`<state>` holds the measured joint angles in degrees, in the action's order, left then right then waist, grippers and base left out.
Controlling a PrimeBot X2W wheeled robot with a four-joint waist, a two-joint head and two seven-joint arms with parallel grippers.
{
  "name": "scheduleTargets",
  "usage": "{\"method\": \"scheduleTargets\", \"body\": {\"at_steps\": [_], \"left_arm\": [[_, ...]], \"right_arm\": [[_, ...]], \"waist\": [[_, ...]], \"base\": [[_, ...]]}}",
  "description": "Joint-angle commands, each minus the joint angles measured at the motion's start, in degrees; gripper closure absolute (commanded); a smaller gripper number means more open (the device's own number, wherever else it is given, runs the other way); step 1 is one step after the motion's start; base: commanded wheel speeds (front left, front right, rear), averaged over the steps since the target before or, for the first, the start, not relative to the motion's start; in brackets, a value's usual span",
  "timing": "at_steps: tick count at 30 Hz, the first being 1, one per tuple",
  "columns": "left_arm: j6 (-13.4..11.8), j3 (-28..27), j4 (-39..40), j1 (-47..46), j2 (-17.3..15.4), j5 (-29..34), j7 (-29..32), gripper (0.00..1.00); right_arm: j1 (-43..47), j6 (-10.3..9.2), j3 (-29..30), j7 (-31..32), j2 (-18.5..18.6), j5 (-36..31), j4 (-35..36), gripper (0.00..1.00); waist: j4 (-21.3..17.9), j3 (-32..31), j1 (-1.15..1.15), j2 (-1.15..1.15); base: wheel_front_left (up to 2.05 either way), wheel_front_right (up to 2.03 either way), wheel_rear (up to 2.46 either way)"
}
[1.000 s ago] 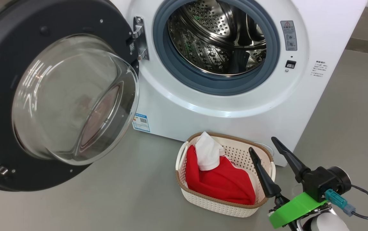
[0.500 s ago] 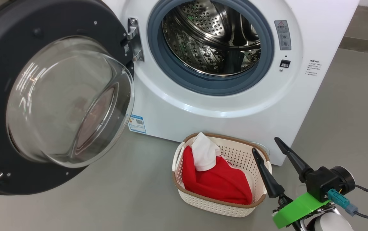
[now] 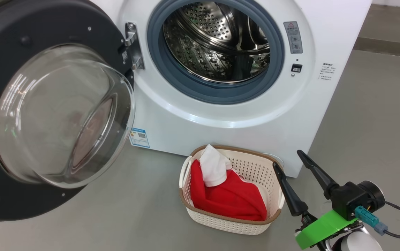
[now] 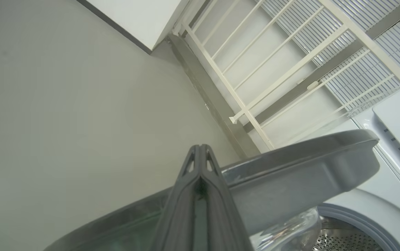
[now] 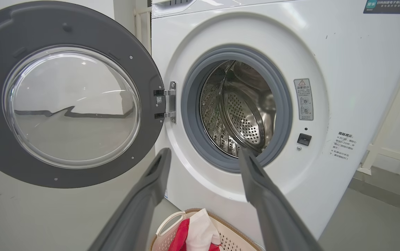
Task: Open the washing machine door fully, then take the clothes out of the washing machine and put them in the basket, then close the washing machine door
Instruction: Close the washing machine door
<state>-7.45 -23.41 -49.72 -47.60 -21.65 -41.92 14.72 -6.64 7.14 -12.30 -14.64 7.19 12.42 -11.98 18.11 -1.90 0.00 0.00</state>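
Change noted: against the picture of one second ago, the whole head view has slid left, with machine, door and basket moving together. That is the camera turning, not the objects moving. The right gripper (image 3: 287, 158) keeps its corner of the frame.

Nearest: the right gripper, two long dark fingers on a green mount, is spread wide and empty. It touches nothing and sits just beside the brown-rimmed, cream, perforated plastic basket (image 3: 227, 226). It is judged to be parked clear, its unloading done. The soft, bright red and white clothes (image 3: 233, 200) lie heaped inside the basket. The basket stands on the grey floor (image 3: 133, 209) just before the machine, likely for a short carry.

Next: the large, round, black-rimmed, glass-bowled door (image 3: 46, 35) stands swung wide to the left. The left gripper (image 4: 200, 148) has its fingers clenched together on nothing and lies at the door's outer rim (image 4: 290, 167). Contact cannot be confirmed. It is judged to be set to push the door shut.

Farthest: the big white front-loading washing machine (image 3: 220, 129). Its perforated steel drum (image 3: 213, 45) appears empty.
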Motion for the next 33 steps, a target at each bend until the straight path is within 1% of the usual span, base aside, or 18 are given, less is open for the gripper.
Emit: {"method": "scheduleTargets", "body": {"at_steps": [1,8,18,26,33], "left_arm": [[0.73,-1.16,1.01,-2.12,-3.7,-0.96,0.93,1.0],[3.04,-1.41,0.02,-1.35,-4.33,-3.28,6.03,1.0],[6.23,-1.76,1.88,0.51,-3.57,-7.14,13.77,1.0],[7.8,-2.38,6.62,3.65,-3.11,-9.91,19.17,1.0],[7.9,-3.64,12.18,7.62,-2.47,-12.0,22.19,1.0]], "right_arm": [[-1.18,0.35,-1.36,-0.36,0.26,-0.7,1.23,0.0],[-1.49,0.35,-1.33,-0.36,0.48,-0.56,1.22,0.0],[-1.51,0.35,-1.27,-0.36,0.37,-0.52,1.11,0.0],[-1.01,0.35,-1.11,-0.36,-0.07,-0.71,1.48,0.0],[-0.91,0.35,-1.35,-0.36,-0.84,-0.63,1.8,0.0]], "waist": [[-0.19,0.08,0.0,0.0],[-0.28,0.58,0.0,0.0],[0.51,0.41,0.0,0.0],[1.15,0.26,0.0,0.0],[1.25,0.64,0.0,0.0]], "base": [[0.0,0.0,0.0],[0.0,0.0,0.0],[0.0,0.0,0.0],[0.0,0.0,0.0],[0.0,0.0,0.0]]}}
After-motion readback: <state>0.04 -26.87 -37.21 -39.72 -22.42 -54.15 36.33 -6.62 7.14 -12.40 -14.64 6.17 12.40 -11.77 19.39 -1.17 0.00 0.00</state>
